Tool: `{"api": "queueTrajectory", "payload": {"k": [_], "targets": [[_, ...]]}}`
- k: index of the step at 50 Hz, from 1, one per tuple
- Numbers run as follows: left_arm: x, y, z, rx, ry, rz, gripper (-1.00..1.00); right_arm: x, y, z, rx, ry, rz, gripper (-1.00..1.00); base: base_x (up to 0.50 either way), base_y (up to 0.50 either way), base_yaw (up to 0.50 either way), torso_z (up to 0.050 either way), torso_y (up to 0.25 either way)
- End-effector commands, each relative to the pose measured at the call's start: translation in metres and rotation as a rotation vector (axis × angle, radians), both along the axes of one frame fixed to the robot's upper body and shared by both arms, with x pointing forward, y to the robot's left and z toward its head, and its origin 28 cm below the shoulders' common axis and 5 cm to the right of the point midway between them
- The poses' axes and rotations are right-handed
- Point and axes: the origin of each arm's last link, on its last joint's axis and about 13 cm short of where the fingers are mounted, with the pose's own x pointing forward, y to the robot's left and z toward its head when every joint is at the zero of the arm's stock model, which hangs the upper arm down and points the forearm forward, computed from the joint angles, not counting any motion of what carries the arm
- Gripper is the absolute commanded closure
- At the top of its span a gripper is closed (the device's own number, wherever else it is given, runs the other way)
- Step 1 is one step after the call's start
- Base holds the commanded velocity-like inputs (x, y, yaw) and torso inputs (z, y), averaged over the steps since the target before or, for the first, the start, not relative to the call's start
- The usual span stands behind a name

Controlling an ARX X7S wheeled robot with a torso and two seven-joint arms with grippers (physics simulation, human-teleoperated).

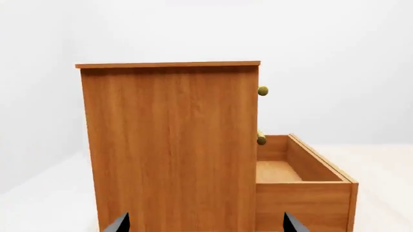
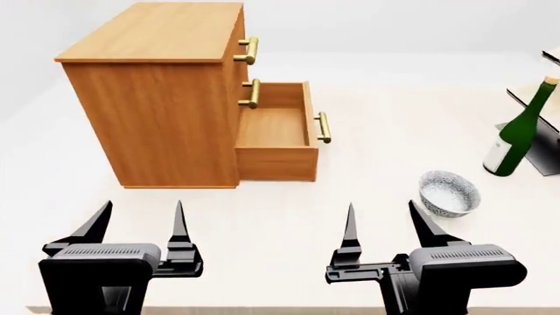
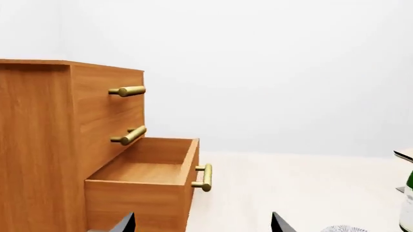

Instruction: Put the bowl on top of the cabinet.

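Observation:
The bowl [image 2: 449, 192], white with a dense blue-grey pattern, stands on the pale table just ahead and to the right of my right gripper [image 2: 381, 215]; only its rim [image 3: 344, 228] shows in the right wrist view. The orange-brown cabinet [image 2: 157, 98] stands at the back left, its flat top bare and its bottom drawer [image 2: 275, 131] pulled out and empty. My left gripper [image 2: 143, 214] hangs in front of the cabinet's side panel [image 1: 171, 145]. Both grippers are open with nothing between their fingers; their tips frame the cabinet side [image 1: 205, 223] and the drawer front [image 3: 201, 222].
A green wine bottle [image 2: 520, 129] stands at the right, beside a dark rack [image 2: 544, 125] at the frame's edge. The open drawer with its brass handle [image 2: 324, 127] juts out toward the table's middle. The table's front edge runs just under both grippers.

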Motion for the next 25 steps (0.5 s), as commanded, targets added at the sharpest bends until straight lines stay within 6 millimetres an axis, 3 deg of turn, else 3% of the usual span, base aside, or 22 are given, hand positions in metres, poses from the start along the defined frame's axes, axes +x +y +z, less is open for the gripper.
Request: {"api": "queueTrajectory", "payload": {"k": [1,14,23,25], "targets": [[-0.001,-0.0004,0.0004,0.0,-0.001,-0.003,-1.0,0.0002,-0.0004,-0.0001,0.002,-0.003,0.0,-1.0,0.0,0.5,0.0,0.0,0.0],[-0.0003,0.0,0.0008,0.0,-0.001,-0.002,-1.0,0.0005,0.0,0.0003,-0.002,-0.011,0.007,-1.0,0.0,0.48,0.0,0.0,0.0],[0.0001,0.0001,0.0009,-0.001,-0.002,-0.001,-1.0,-0.0008,0.0019,0.003,-0.005,-0.059,0.033,-1.0,0.0,0.01,0.0,0.0,0.0],[0.0006,0.0002,0.001,-0.001,-0.002,0.0,-1.0,-0.0009,0.0008,0.0037,-0.003,-0.059,0.02,-1.0,0.48,0.0,0.0,0.0,0.0]]}}
